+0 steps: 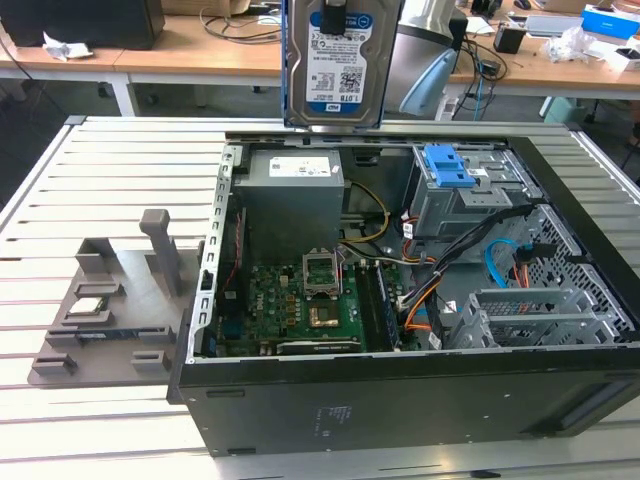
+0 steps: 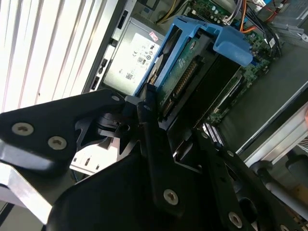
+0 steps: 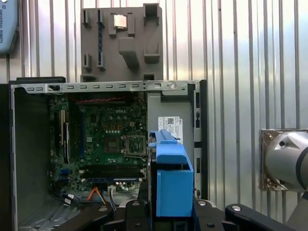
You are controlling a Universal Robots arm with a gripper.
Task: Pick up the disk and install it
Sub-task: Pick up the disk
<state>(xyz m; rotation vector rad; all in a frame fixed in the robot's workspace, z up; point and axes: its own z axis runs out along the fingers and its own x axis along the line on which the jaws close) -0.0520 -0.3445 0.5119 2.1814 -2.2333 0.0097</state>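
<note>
Gripper [image 2: 173, 125] tight around the disk [image 1: 335, 70] (blue-framed) above the open computer case [image 1: 400, 405], motherboard [image 1: 295, 310] inside.

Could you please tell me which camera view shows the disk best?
The exterior view: the disk hangs above the open case with its labelled face towards the camera. The second wrist view shows its circuit-board side and blue carrier; the first wrist view its carrier end-on.
</note>
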